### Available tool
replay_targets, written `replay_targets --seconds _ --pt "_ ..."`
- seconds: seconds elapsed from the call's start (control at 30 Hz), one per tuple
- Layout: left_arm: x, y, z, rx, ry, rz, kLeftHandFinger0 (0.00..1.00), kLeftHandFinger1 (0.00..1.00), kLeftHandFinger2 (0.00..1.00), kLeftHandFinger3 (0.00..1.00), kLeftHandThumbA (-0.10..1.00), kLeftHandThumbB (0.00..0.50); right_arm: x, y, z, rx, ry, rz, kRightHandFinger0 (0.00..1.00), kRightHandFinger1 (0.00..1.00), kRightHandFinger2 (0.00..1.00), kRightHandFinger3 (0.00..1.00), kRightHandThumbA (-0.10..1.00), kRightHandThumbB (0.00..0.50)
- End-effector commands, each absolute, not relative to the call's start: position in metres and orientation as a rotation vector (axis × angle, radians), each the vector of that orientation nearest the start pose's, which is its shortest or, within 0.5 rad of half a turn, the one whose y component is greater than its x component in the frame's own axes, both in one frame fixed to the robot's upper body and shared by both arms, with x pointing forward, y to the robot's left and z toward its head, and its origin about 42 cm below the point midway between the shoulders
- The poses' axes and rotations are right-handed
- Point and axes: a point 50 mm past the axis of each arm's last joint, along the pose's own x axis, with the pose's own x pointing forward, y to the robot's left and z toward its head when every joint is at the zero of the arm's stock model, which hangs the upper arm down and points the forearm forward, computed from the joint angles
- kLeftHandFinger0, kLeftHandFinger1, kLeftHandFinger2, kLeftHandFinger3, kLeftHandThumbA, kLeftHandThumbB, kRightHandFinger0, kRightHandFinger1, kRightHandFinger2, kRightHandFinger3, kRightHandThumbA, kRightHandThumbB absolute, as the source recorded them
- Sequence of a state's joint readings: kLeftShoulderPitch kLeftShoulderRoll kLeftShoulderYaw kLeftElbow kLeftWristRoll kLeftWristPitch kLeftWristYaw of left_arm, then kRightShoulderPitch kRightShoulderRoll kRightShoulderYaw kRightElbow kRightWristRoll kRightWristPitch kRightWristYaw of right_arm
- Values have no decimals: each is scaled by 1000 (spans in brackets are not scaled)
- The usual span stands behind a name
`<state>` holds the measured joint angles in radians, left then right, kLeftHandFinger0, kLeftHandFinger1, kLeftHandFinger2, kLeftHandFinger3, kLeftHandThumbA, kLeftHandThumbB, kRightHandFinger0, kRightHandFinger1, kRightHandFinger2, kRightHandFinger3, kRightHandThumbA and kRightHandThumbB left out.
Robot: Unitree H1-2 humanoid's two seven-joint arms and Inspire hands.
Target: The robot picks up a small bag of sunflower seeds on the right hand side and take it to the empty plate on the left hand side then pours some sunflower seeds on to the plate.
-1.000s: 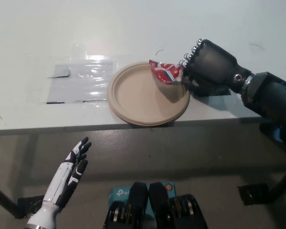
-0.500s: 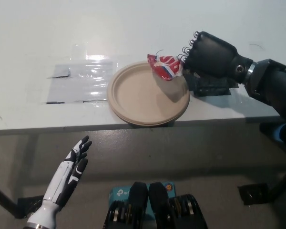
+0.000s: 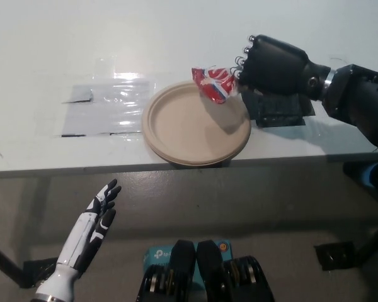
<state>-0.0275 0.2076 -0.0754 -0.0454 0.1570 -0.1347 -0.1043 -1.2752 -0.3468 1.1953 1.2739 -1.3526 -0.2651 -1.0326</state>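
Note:
My black right hand (image 3: 271, 64) is shut on a small red and white bag of sunflower seeds (image 3: 211, 82), holding it in the air over the upper right rim of the tan plate (image 3: 176, 135). The bag's free end points left, toward the plate's far edge. No seeds show on the plate. My white left hand (image 3: 88, 234) rests open below the table's front edge at lower left.
The plate sits at the front edge of a white table (image 3: 176, 31), slightly overhanging it. A shiny clear plastic sheet (image 3: 107, 107) lies left of the plate. A dark flat patch (image 3: 278, 114) lies on the table under my right hand.
My right hand has lifted the bag slightly up and left over the plate's far right rim. The left hand has stayed where it was.

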Motion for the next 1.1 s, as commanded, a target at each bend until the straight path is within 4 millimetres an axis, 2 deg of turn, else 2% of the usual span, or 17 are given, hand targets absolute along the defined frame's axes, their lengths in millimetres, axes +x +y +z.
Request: replay_targets --seconds 0.0,0.07,0.17,0.27,0.33,0.43,0.47,0.5,0.57,0.67,0.77,0.83,0.87,0.93,1.0,1.03,1.07 --pt "295 247 135 392 -217 -227 1000 1000 1000 1000 1000 79 568 -174 350 -2232 -1543 238 0 0 116 347 -100 378" --pt "294 247 135 383 -221 -227 1000 1000 1000 1000 1000 74 569 -172 348 -2243 -1517 265 0 0 115 319 -100 381" --pt "295 247 135 365 -223 -225 1000 1000 1000 1000 1000 73 568 -169 347 -2239 -1543 293 0 0 73 200 -100 380" --pt "294 247 136 372 -223 -226 1000 1000 1000 1000 1000 84 569 -168 345 -2284 -1542 363 0 0 90 104 -100 335" --pt "295 246 137 372 -224 -226 1000 1000 1000 1000 1000 87 569 -168 346 -2305 -1546 377 0 0 183 25 -100 329" --pt "295 246 137 375 -222 -227 1000 1000 1000 1000 1000 87 570 -165 350 -2303 -1528 411 0 2 391 11 -100 318" --pt "295 246 137 376 -222 -228 1000 1000 1000 1000 1000 87 570 -165 350 -2303 -1533 408 0 0 425 23 -100 315" --pt "295 246 137 375 -222 -227 1000 1000 1000 1000 1000 82 570 -164 352 -2308 -1542 399 0 0 436 106 -100 313" --pt "295 245 137 373 -221 -227 1000 1000 1000 1000 1000 88 570 -163 355 -2303 -1566 374 0 0 386 179 -100 326" --pt "295 246 137 373 -223 -228 1000 1000 1000 1000 1000 89 570 -162 359 -2304 -1592 356 0 0 262 133 -100 317" --pt "294 245 136 372 -224 -226 1000 1000 1000 1000 1000 92 570 -161 361 -2283 -1566 360 0 0 275 129 -100 293" --pt "293 246 136 369 -220 -222 1000 1000 1000 1000 1000 100 570 -158 363 -2285 -1587 369 0 0 191 116 -100 302" --pt "293 247 137 365 -217 -221 1000 1000 1000 1000 1000 102 570 -158 365 -2294 -1577 387 0 0 183 172 -100 292" --pt "293 247 137 364 -219 -221 1000 1000 1000 1000 1000 102 570 -158 366 -2307 -1571 393 0 0 165 201 -100 284" --pt "293 247 136 362 -222 -221 1000 1000 1000 1000 1000 101 571 -159 367 -2292 -1577 378 0 0 132 158 -100 287" --pt "294 247 136 360 -223 -222 1000 1000 1000 1000 1000 94 571 -160 368 -2291 -1576 374 0 0 109 98 -100 263" --pt "294 247 136 360 -221 -223 1000 1000 1000 1000 1000 93 571 -160 369 -2295 -1583 370 0 0 92 85 -100 274"
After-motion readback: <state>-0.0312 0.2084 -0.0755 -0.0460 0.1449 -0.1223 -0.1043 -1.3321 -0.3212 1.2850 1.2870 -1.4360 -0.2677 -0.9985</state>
